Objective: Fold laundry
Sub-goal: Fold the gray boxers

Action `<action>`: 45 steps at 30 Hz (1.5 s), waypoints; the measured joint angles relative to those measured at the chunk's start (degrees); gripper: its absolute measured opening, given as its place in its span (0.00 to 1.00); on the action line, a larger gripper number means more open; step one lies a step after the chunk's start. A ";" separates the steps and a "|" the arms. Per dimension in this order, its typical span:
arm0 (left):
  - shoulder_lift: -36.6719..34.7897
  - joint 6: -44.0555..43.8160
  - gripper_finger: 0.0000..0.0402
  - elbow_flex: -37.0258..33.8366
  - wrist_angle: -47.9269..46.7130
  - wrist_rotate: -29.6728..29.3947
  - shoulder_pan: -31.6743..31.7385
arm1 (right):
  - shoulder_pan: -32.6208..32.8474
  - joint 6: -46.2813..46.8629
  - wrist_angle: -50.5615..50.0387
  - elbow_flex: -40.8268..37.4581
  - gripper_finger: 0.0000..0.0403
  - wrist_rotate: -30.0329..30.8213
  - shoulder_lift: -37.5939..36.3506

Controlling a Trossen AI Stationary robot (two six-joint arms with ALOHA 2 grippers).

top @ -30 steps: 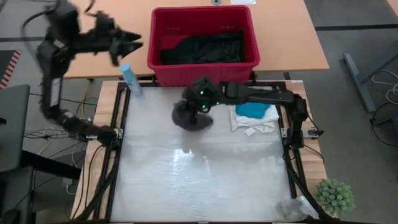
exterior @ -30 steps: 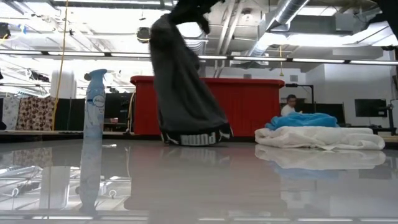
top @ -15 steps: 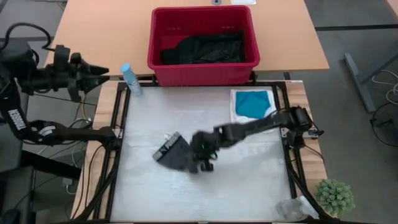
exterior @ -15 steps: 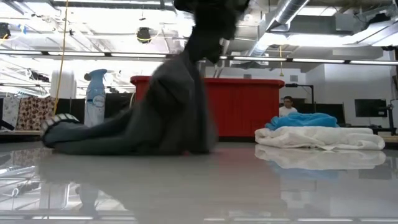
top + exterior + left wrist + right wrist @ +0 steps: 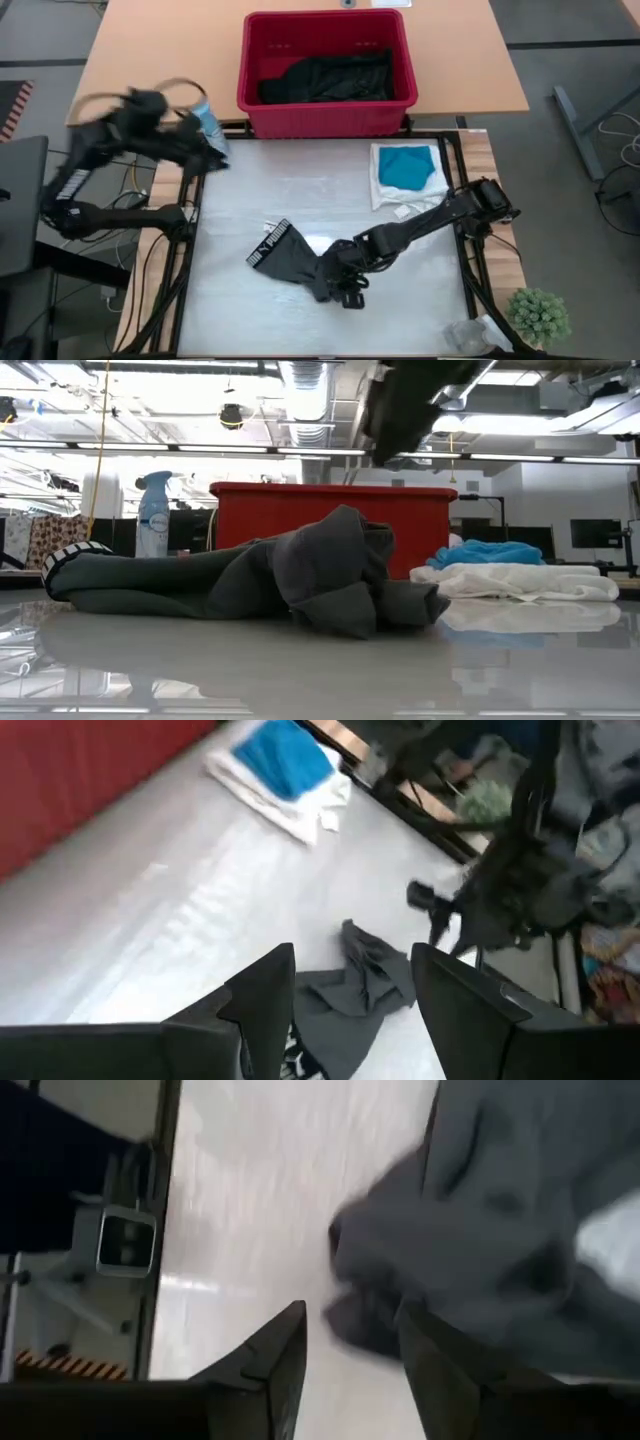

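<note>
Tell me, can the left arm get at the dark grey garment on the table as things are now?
Probably yes. The left gripper is open near the spray bottle, with bare table between it and the dark grey garment. The right gripper sits at the garment's other end.

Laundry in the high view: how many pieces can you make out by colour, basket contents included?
Dark grey garment, on the table: 1
Teal garment: 1
White garment, under the teal one: 1
Black laundry in the red basket: one heap, pieces not separable, counted 1
Total: 4
</note>
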 joint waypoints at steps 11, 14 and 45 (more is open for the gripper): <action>0.42 7.52 0.48 -32.97 35.83 -15.04 -23.93 | 0.96 8.20 -9.52 0.18 0.48 0.76 -9.27; 5.98 14.39 0.48 -33.40 34.54 -23.43 -27.40 | 0.94 11.76 -11.09 0.20 0.48 3.62 -12.60; 43.73 41.11 0.22 -33.21 36.66 -14.39 -25.21 | 6.88 19.76 -8.98 -2.12 0.48 18.58 -18.29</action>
